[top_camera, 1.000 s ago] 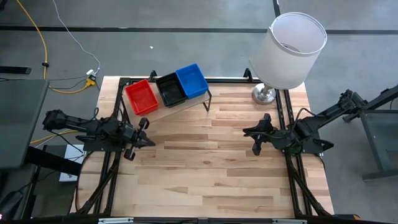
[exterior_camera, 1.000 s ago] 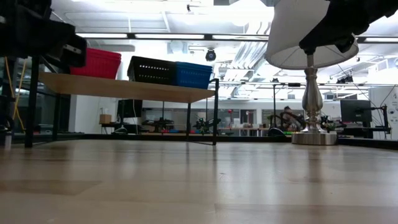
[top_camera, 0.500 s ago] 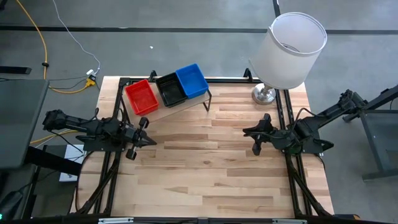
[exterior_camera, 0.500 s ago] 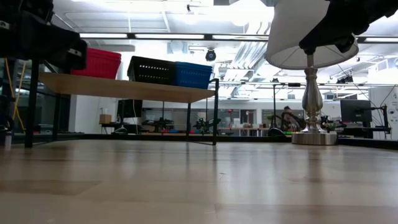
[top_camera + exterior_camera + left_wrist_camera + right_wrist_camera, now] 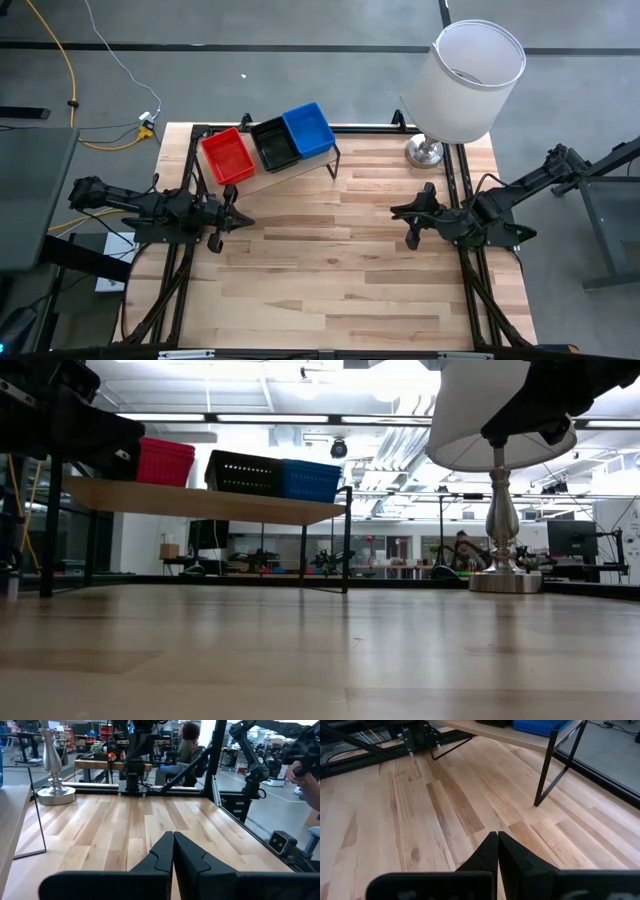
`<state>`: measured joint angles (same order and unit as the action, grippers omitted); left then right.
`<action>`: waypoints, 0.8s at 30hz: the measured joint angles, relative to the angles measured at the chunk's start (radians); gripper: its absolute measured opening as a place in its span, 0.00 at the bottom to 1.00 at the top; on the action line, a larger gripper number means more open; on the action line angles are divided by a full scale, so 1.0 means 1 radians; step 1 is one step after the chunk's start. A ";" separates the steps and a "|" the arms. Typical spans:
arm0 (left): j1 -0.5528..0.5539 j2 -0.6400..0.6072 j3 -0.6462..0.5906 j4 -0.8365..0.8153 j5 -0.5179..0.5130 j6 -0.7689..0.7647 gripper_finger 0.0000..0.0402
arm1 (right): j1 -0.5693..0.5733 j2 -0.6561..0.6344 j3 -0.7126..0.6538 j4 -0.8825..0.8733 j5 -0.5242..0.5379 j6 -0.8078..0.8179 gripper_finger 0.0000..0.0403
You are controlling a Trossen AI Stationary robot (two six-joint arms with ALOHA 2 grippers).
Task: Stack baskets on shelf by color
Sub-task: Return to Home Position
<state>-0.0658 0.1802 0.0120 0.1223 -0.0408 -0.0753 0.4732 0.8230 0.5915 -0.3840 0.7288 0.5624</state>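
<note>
Left pincer, right pincer pressed together (empty); shelf with diagonal long axis.

I am reading no legible text, label, brand, number or sign on any surface in view.

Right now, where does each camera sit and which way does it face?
High view: overhead, straight down on table, left arm, right arm.
Low view: tabletop height, facing shelf and lamp; arms overhead.
Left wrist: faces lamp base; shut left end effector shows.
Right wrist: faces shelf leg, blue basket; shut right end effector.
High and low share the shelf.
</note>
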 joint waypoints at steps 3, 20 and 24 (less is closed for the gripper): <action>0.000 0.000 0.000 0.000 0.000 0.000 0.00 | 0.000 0.000 0.000 -0.006 0.000 -0.003 0.00; 0.000 0.000 0.000 0.001 0.002 0.000 0.00 | -0.143 -0.271 -0.263 0.429 -0.425 -0.388 0.00; 0.000 0.000 0.000 0.001 0.002 0.000 0.00 | -0.330 -0.346 -0.292 0.448 -0.582 -0.417 0.00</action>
<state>-0.0662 0.1802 0.0124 0.1231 -0.0383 -0.0757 0.1434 0.4773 0.2998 0.0643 0.1466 0.1453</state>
